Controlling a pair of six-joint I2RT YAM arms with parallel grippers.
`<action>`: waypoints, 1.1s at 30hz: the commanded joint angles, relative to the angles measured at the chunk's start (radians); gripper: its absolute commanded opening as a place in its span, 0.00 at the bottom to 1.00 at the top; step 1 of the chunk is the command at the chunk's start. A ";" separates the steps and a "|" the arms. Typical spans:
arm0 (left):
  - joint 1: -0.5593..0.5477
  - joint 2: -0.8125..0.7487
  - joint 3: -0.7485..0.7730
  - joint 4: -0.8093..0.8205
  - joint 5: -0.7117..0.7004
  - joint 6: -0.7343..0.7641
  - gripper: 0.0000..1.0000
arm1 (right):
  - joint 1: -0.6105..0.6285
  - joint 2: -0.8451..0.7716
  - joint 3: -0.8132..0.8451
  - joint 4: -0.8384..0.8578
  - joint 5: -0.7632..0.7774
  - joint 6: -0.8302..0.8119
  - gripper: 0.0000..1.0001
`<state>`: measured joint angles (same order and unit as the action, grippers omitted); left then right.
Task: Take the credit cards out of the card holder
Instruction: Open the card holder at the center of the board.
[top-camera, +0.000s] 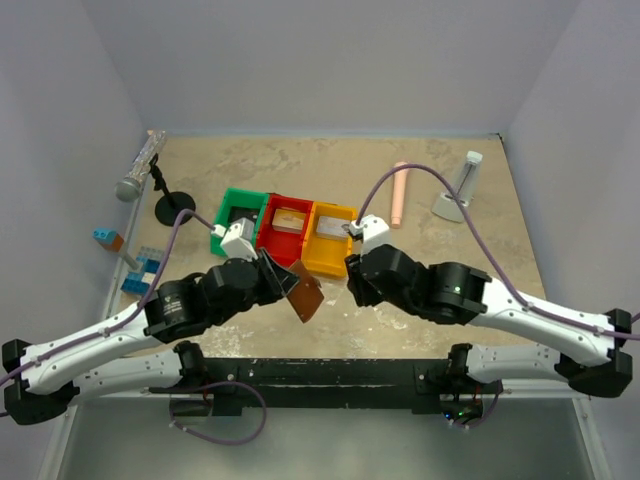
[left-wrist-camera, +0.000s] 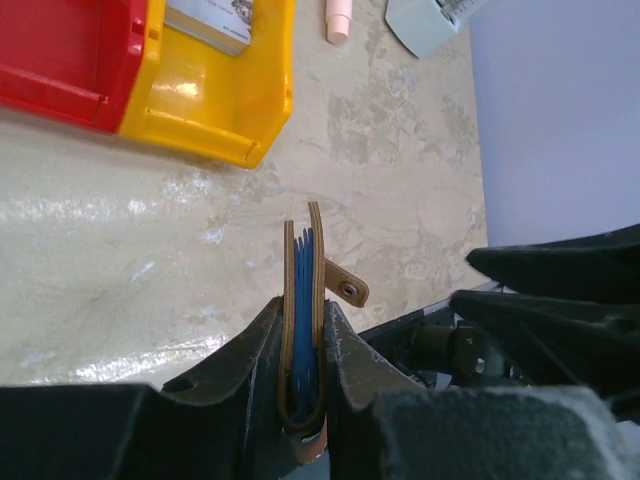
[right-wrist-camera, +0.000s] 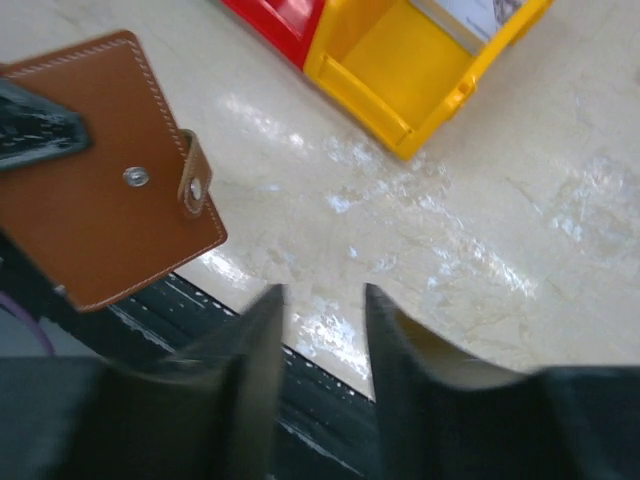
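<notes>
Top view: L gripper (top-camera: 283, 283) is clamping one end of the card holder (top-camera: 306, 291), which is hanging tilted and well above the table (top-camera: 450, 180), near the front edge at about mid-width, just in front of the red bin (top-camera: 268, 222) & yellow bin (top-camera: 322, 262). R gripper (top-camera: 352, 290) is sitting just to its right, apart from it, so it's the nearer free arm

L wrist view: both L fingers (left-wrist-camera: 255, 350) are squeezing the two brown leaves together. Blue layers (left-wrist-camera: 304, 300) are showing btwn them (card edges or lining, can't tell). The holder's long axis is running in line w/ the fingers, w/ its mouth facing away from the wrist toward bare table. The strap (left-wrist-camera: 345, 288) is hanging unsnapped, sticking out toward the R arm

R wrist view: R jaws are standing apart w/ nothing btwn them. The holder is lying up-left of them, broad brown face to the cam. Judging from this, the R gripper is probably needing to swing left and come at the mouth end-on, along that long axis. Bare table is giving room under and to the right; the bins are crowding the far side, and the table's front edge is sitting close below
</notes>
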<state>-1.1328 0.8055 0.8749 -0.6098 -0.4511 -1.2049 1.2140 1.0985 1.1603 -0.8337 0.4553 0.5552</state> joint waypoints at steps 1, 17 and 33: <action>0.022 -0.067 -0.078 0.203 0.055 0.246 0.00 | -0.007 -0.150 -0.063 0.135 -0.074 -0.093 0.55; 0.148 -0.289 -0.327 0.640 0.500 0.504 0.00 | -0.001 -0.244 -0.168 0.442 -0.678 -0.144 0.28; 0.177 -0.255 -0.323 0.781 0.831 0.587 0.00 | -0.031 -0.244 -0.175 0.246 -0.380 -0.072 0.31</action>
<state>-0.9730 0.5995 0.5327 0.0460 0.2592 -0.6659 1.2045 0.9089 0.9798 -0.5507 -0.0135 0.4545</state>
